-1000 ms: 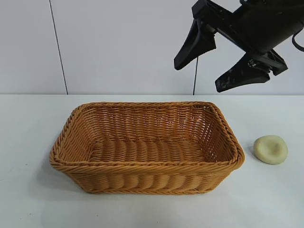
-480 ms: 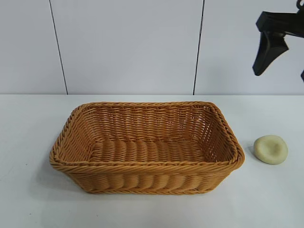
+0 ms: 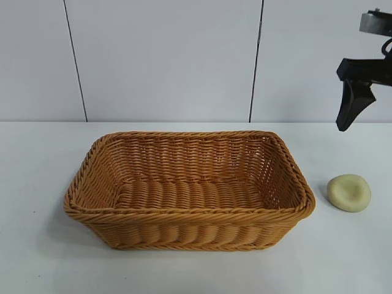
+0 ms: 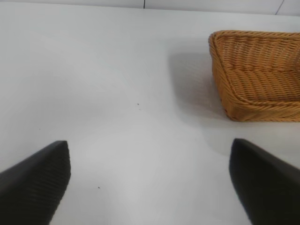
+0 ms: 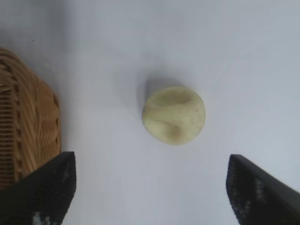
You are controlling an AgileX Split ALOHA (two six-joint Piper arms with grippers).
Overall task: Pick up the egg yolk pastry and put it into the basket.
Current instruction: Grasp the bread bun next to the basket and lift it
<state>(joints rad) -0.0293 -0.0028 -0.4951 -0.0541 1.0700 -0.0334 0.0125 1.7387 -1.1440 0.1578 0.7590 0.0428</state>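
Note:
The egg yolk pastry (image 3: 349, 193), a small pale cream lump with a shallow dent, lies on the white table just right of the basket (image 3: 184, 211). The basket is large, golden-brown woven wicker, and holds nothing. My right gripper hangs high above the pastry at the exterior view's right edge, where only one black finger (image 3: 352, 104) shows. In the right wrist view the right gripper (image 5: 149, 157) is open and empty, with the pastry (image 5: 174, 114) below it and apart from the fingers. My left gripper (image 4: 149, 142) is open over bare table left of the basket (image 4: 258, 75).
The white table (image 3: 37, 184) runs wide on both sides of the basket. A white panelled wall (image 3: 165, 61) stands behind it. In the right wrist view the basket's rim (image 5: 28, 122) lies close beside one finger.
The right gripper has swung from above the basket's right end out to the right, then dropped a little above the pastry. Pastry and basket have not moved.

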